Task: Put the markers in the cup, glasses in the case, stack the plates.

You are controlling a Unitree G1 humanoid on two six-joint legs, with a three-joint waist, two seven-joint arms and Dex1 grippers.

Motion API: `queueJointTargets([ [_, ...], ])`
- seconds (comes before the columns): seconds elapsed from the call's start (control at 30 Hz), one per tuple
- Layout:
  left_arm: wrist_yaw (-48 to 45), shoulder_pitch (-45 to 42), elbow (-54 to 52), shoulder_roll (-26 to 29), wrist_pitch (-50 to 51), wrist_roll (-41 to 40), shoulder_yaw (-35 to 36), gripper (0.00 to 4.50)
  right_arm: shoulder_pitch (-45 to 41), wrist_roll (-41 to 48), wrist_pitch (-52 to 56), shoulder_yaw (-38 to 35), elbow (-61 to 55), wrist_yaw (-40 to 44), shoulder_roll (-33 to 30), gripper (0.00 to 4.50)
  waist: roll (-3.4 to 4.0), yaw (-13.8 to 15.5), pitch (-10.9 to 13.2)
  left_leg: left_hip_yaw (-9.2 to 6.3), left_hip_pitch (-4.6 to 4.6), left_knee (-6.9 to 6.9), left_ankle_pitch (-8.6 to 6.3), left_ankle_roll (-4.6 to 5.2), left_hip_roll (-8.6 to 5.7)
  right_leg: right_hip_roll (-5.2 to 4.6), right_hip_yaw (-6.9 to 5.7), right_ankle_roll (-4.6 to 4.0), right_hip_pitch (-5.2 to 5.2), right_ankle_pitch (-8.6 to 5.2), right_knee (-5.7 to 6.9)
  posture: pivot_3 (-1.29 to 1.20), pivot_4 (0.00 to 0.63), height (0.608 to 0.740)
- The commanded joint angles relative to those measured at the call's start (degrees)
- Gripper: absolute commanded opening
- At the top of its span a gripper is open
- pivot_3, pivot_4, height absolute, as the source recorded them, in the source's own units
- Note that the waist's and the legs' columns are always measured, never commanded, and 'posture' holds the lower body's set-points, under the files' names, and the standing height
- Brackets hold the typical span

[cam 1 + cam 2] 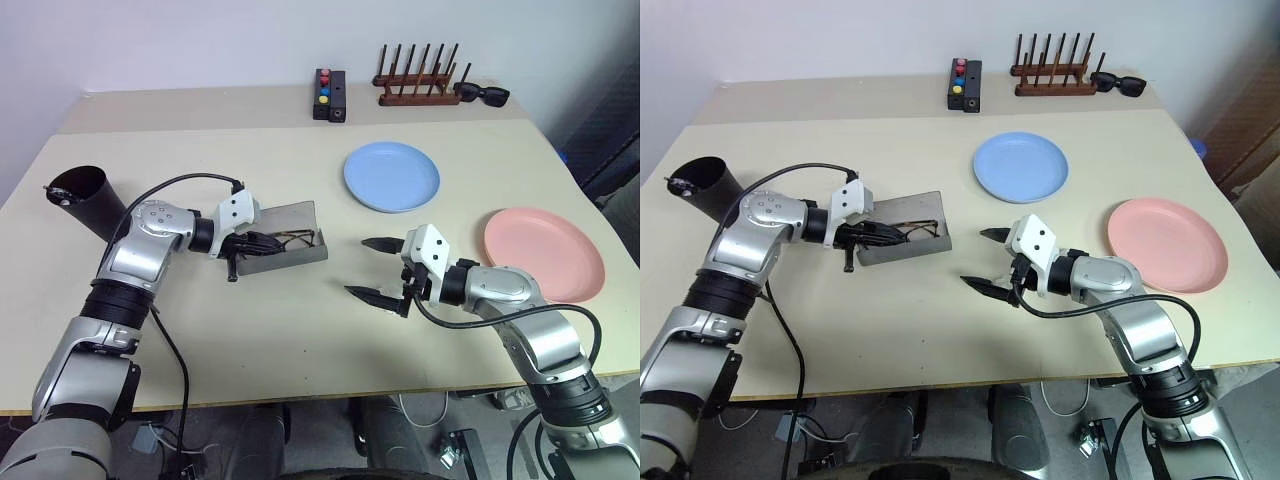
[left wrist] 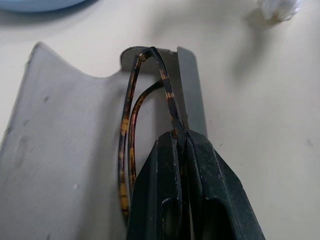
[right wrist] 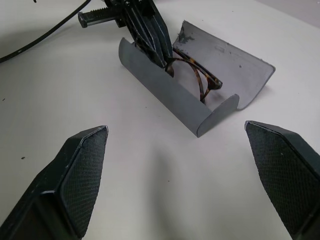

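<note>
While the left claw (image 1: pixel 262 240) is pinching the glasses (image 3: pixel 192 75) inside the open case (image 3: pixel 175 97) on the worktop (image 1: pixel 300 330) | right claw (image 1: pixel 372 270) is hanging spread nearby | risk: temple arm snagging the case wall, dragging it

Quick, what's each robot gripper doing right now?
Left gripper: shut on the glasses, inside the open case.
Right gripper: open, holding nothing.
</note>
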Motion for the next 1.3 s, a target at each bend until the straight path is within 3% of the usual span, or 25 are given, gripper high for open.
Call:
queueJointTargets([
  [0.03, -0.39, -0.29, 0.06, -0.05, -0.04, 0.56, -0.22, 0.03, -0.38, 0.46, -0.2, -0.08, -2.67, -0.23, 0.42, 4.5, 0.0, -0.02, 0.0, 0.0, 0.0, 0.0, 0.0, 0.0, 0.0, 0.0, 0.0, 0.0, 0.0, 0.0, 0.0, 0.0, 0.15, 0.74],
  [0.1, 0.43, -0.49, 0.83, -0.3, 0.1, 0.95, 0.03, 0.03, -0.42, 0.5, -0.23, 0.03, -2.67, -0.27, 0.46, 4.5, 0.0, -0.03, 0.0, 0.0, 0.0, 0.0, 0.0, 0.0, 0.0, 0.0, 0.0, 0.0, 0.0, 0.0, 0.0, 0.0, 0.15, 0.74],
  [0.13, 0.82, -0.6, 1.14, -0.42, 0.17, 0.99, 0.2, 0.78, -0.45, 0.53, -0.24, 0.08, -2.65, -0.27, 0.48, 4.5, 0.0, -0.02, 0.0, 0.0, 0.0, 0.0, 0.0, 0.0, 0.0, 0.0, 0.0, 0.0, 0.0, 0.0, 0.0, 0.0, 0.15, 0.74],
  [0.17, 1.27, -0.67, 1.39, -0.5, -0.13, 1.1, 0.37, 1.04, -0.47, 0.55, -0.26, 0.15, -2.61, -0.26, 0.53, 4.5, 0.0, -0.04, 0.0, 0.0, 0.0, 0.0, 0.0, 0.0, 0.0, 0.0, 0.0, 0.0, 0.0, 0.0, 0.0, 0.0, 0.15, 0.74],
  [0.33, 2.77, -1.42, 2.23, -1.11, -0.44, -0.18, 2.74, 3.47, -0.57, 0.58, -0.2, 0.79, -2.42, -0.18, 1.01, 4.5, 0.0, -0.04, 0.0, 0.0, 0.0, 0.0, 0.0, 0.0, 0.0, 0.0, 0.0, 0.0, 0.0, 0.0, 0.01, 0.0, 0.15, 0.74],
  [0.6, 7.8, -5.95, 4.08, -1.86, 1.96, -6.53, 12.24, 3.47, -0.88, 0.56, -0.28, 1.52, -2.18, -0.05, 1.63, 4.5, 0.0, -0.03, 0.0, -0.01, 0.0, 0.01, 0.0, 0.0, 0.0, 0.0, 0.0, 0.02, 0.0, 0.0, 0.01, 0.0, 0.15, 0.74],
  [0.7, 10.94, -7.04, 7.52, -1.21, -0.55, -4.32, 13.12, 2.61, -1.08, 0.54, -0.4, 1.66, -2.05, 0.0, 1.72, 4.5, 0.0, -0.17, 0.0, 0.0, 0.01, 0.0, 0.0, 0.0, 0.0, 0.0, 0.0, 0.06, 0.0, -0.02, 0.01, 0.0, 0.15, 0.74],
  [0.8, 17.32, -8.56, 12.63, -1.19, -3.42, -0.26, 12.51, 1.22, -1.29, 0.5, -0.51, 2.03, -1.95, -0.01, 2.07, 4.5, 0.0, -0.18, 0.0, -0.01, 0.03, 0.0, 0.0, 0.0, 0.0, 0.0, 0.0, 0.03, 0.0, 0.0, 0.02, 0.0, 0.15, 0.74],
  [1.03, 34.78, -14.47, 27.38, -3.99, -6.66, 8.77, 10.73, 1.22, -1.85, 0.34, -0.52, 2.74, -1.8, -0.15, 2.8, 4.5, -0.03, 0.37, 0.0, -0.01, -0.02, 0.04, 0.0, 0.0, -0.02, 0.0, -0.01, 0.09, 0.0, -0.02, 0.01, 0.0, 0.15, 0.74],
  [1.3, 29.86, -12.32, 28.4, -3.57, -11.61, 12.16, 6.81, 1.22, -1.39, 0.45, -0.31, 2.62, -2.45, -0.27, 2.84, 4.5, -0.03, 0.08, 0.0, -0.01, -0.02, 0.03, 0.0, 0.0, -0.02, 0.0, -0.01, 0.05, -0.01, 0.01, 0.02, 0.0, 0.15, 0.74],
])
